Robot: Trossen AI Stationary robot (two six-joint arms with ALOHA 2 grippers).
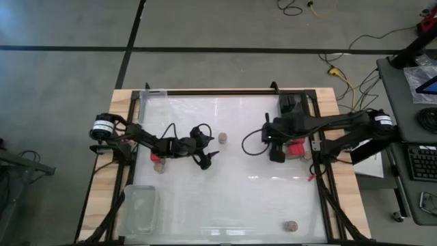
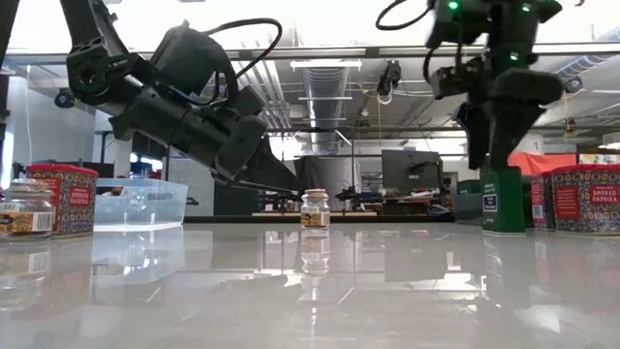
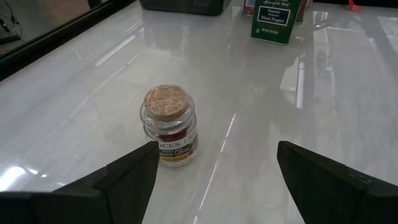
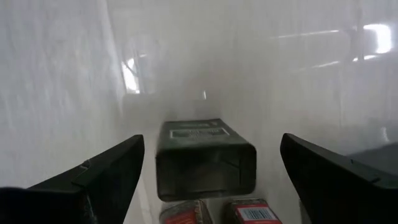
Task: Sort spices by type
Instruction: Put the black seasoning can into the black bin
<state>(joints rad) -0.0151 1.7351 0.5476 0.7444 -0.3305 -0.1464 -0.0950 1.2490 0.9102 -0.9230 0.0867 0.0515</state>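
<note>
A round cork-topped spice jar (image 3: 168, 127) stands upright on the white table, just ahead of my open left gripper (image 3: 214, 171) and nearer one finger; nothing touches it (image 1: 222, 138). My right gripper (image 4: 211, 146) hangs open, pointing down over a dark green pepper tin (image 4: 205, 158) that stands on the table (image 2: 503, 201), its fingers above the tin and apart from it. Red tins (image 1: 295, 149) stand right beside that tin. Two more cork jars stand apart, one at the left (image 1: 158, 164) and one near the front edge (image 1: 291, 225).
A clear plastic tray (image 1: 140, 208) sits at the near left corner. In the low view a red tin (image 2: 63, 199) and a jar (image 2: 24, 208) stand at the left. The black frame rail (image 1: 315, 137) runs close to the right of the red tins.
</note>
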